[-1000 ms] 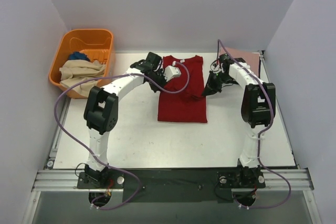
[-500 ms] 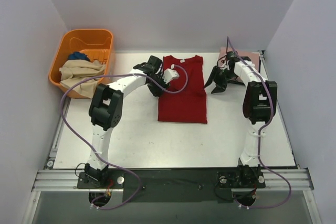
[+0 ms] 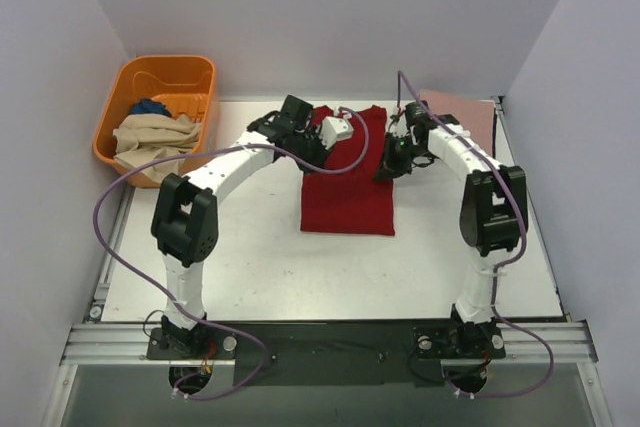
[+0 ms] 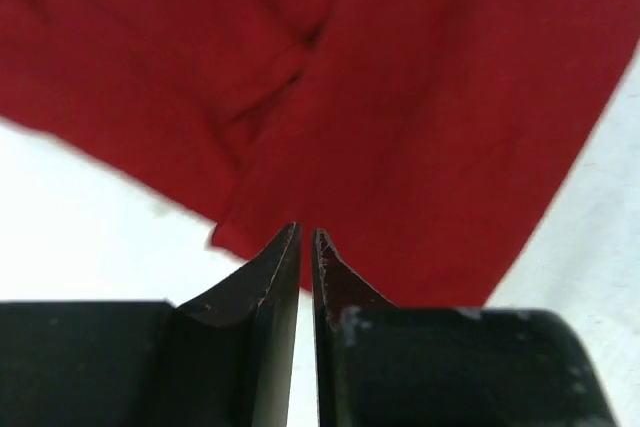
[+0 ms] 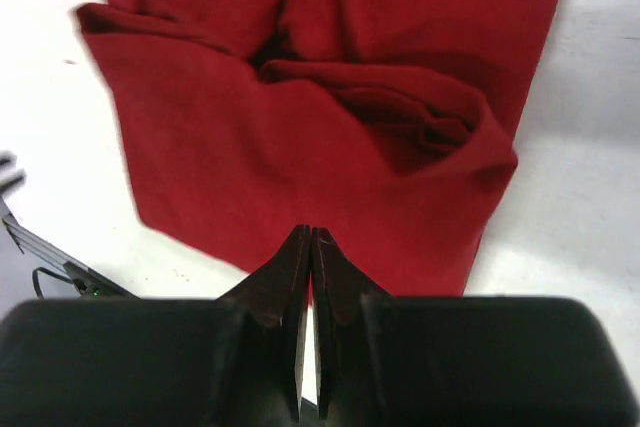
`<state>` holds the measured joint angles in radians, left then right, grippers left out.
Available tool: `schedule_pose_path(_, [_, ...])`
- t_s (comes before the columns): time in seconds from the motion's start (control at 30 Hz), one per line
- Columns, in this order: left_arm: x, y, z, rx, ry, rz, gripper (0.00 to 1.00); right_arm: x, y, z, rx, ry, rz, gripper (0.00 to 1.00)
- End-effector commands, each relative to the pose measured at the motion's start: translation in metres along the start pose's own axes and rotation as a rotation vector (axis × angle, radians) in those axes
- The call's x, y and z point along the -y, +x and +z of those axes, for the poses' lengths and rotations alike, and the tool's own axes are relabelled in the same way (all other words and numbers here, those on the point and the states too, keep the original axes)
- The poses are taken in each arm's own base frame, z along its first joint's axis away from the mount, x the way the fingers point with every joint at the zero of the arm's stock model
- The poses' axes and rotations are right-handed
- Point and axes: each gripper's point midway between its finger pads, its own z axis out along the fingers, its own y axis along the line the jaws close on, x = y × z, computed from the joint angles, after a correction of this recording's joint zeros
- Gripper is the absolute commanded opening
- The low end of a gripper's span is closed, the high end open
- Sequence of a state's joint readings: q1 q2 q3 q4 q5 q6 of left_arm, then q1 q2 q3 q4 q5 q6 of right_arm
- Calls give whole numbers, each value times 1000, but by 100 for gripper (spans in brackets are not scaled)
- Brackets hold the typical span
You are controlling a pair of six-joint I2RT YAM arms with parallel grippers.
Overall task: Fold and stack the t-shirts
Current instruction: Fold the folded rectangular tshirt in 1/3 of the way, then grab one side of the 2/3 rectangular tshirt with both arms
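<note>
T-shirts are only partly done, as I judge it. The dark red t-shirt lies flat on the tabletop, a little beyond the middle, with its collar toward the far wall. Its sides look turned in, so it makes a long narrow shape; the fold across its length is not yet made. A dusty pink t-shirt lies at the far right corner, maybe the start of the stack. In the orange basket at the far left, a beige t-shirt and a blue one wait, crumpled.

Both my arms reach forward and bend inward to the upper part of the red shirt, one at each side edge. My right tool is clenched, the jaws pressed together over the cloth; I cannot tell if any fabric is caught. My left tool shows only a thin slit between its jaws at the cloth's edge, and whether it pinches the shirt I cannot tell.
</note>
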<state>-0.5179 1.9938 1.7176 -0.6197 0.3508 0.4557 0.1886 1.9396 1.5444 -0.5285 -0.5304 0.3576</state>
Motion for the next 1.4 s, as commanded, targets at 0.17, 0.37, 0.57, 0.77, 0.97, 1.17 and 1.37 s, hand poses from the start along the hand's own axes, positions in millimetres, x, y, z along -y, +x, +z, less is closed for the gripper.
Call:
schedule_pose_path(0.17, [-23, 27, 55, -35, 1, -116, 21, 54, -23, 55, -67, 67, 147, 0])
schedule_pose_path(0.37, [-33, 49, 84, -92, -37, -151, 21, 71, -31, 58, -46, 111, 223, 0])
schedule_pose_path(0.57, [-54, 35, 77, -70, -123, -143, 22, 78, -34, 43, -14, 132, 269, 0])
schedule_pose_path(0.77, [-49, -31, 19, 59, -147, -25, 38, 77, -36, -18, 72, 201, 168, 23])
schedule_pose_path(0.97, [57, -26, -13, 58, 129, 249, 53, 44, 6, -54, 82, 13, -136, 54])
schedule_pose_path(1.17, [122, 48, -3, -52, 353, 359, 72, 23, 15, -73, 266, -151, -200, 63])
schedule_pose_path(1.37, [115, 63, 25, -91, 235, 438, 74, 70, 67, -41, 54, 29, 246, 59])
